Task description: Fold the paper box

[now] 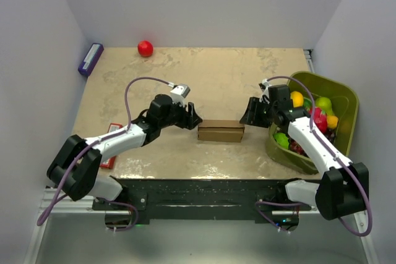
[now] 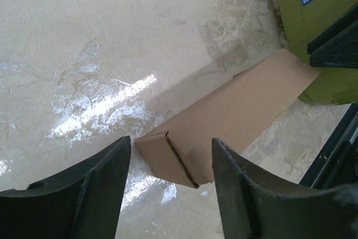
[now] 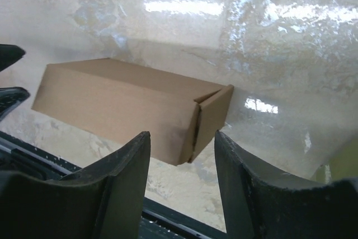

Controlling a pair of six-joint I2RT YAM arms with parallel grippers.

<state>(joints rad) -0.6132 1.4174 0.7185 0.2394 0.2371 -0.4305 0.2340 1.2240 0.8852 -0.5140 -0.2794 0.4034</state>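
Observation:
The paper box (image 1: 221,130) is a plain brown cardboard box, folded into a long flat block, lying on the table's middle near the front. My left gripper (image 1: 193,117) sits just off its left end, open and holding nothing. In the left wrist view the box's end flap (image 2: 162,158) shows just beyond the open gripper (image 2: 172,144). My right gripper (image 1: 252,114) hovers off the box's right end, also open and empty. In the right wrist view the box (image 3: 123,104) lies ahead of that gripper (image 3: 183,136), its end flap slightly ajar.
A green bin (image 1: 346,100) with several toy fruits stands at the right, close behind the right arm. A red ball (image 1: 145,48) and a small purple box (image 1: 90,59) lie at the back left. A red flat pack (image 1: 111,133) lies under the left arm.

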